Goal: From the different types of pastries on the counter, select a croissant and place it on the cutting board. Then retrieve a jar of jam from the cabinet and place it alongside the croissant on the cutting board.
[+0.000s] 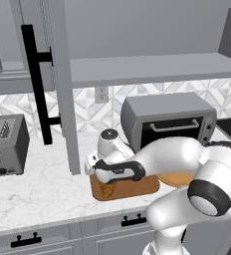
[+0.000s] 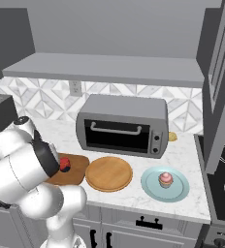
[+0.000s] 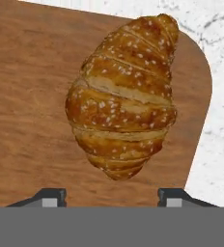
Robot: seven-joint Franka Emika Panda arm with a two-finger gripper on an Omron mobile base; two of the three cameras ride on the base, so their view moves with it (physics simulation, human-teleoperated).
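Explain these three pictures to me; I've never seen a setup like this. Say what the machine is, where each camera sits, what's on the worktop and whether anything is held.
It is a white robot arm in a simulated kitchen. Two cameras ride behind it, left and right; the third looks along the gripper. On the marble counter lies a wooden cutting board with a croissant and a small red jar of jam on it. Nearby stand a toaster oven, a round wooden plate and a cupcake on a blue plate. The gripper's jaws stand apart, holding nothing.
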